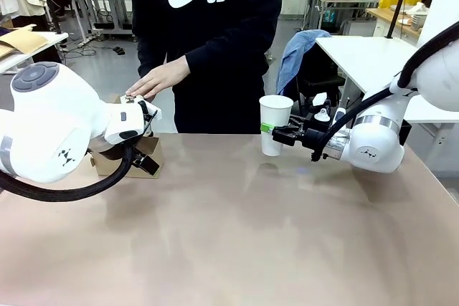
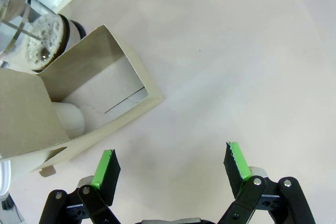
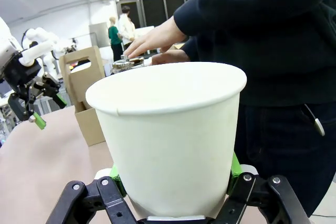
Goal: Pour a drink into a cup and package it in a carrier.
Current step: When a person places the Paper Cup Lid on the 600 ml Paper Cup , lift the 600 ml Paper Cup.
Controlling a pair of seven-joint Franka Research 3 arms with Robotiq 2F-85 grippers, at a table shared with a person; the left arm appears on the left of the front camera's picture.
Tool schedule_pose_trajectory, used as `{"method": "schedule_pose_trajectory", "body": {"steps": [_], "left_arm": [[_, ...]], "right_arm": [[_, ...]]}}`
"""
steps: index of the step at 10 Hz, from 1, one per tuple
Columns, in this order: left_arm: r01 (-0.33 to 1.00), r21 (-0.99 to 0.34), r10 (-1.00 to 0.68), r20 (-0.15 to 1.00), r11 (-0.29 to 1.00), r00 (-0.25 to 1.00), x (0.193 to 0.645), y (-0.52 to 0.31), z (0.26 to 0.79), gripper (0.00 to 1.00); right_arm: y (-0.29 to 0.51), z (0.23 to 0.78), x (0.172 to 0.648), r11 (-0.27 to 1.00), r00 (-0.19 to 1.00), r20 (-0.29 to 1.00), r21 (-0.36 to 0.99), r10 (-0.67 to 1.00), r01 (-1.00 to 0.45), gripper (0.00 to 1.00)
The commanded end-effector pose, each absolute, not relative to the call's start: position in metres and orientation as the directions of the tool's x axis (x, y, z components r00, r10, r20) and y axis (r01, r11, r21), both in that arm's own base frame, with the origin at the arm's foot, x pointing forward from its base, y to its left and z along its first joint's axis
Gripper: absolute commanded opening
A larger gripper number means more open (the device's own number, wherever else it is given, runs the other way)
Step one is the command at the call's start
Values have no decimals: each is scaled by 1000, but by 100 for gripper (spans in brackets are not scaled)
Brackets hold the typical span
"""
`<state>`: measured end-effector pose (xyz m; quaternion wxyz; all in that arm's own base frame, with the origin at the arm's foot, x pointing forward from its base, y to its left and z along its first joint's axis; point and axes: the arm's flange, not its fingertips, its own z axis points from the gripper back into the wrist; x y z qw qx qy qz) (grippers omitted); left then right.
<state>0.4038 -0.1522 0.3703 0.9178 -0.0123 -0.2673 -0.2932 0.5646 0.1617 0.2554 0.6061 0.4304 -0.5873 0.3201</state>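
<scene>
Spreading beneath both arms is a tan table (image 1: 251,241). A person stands across it, one hand (image 1: 159,78) on top of a glass jar (image 2: 38,40) holding the foamy dark drink (image 2: 44,38). The brown cardboard carrier (image 2: 89,64) sits just past the left gripper (image 2: 171,162), off to one side; its fingers are spread wide, empty, over bare table. The right gripper (image 1: 271,130) is clamped on the lidless white cup (image 1: 276,114), held upright between its green pads.

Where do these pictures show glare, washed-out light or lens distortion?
Front view: pale glare streaks on the table. Left wrist view: bright, washed-out light; the cardboard carrier casts only a faint shadow. Right wrist view: the white paper cup looms large, bulged by the wide lens.
</scene>
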Motion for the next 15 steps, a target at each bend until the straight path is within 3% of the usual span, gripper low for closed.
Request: {"method": "schedule_pose_trajectory", "body": {"steps": [1,15], "left_arm": [[545,132,-531,499,828,685,404,-152,370,100],[545,132,-531,499,828,685,404,-152,370,100]], "right_arm": [[163,262,563,433,104,988,142,-110,-890,80],[163,262,563,433,104,988,142,-110,-890,80]]}}
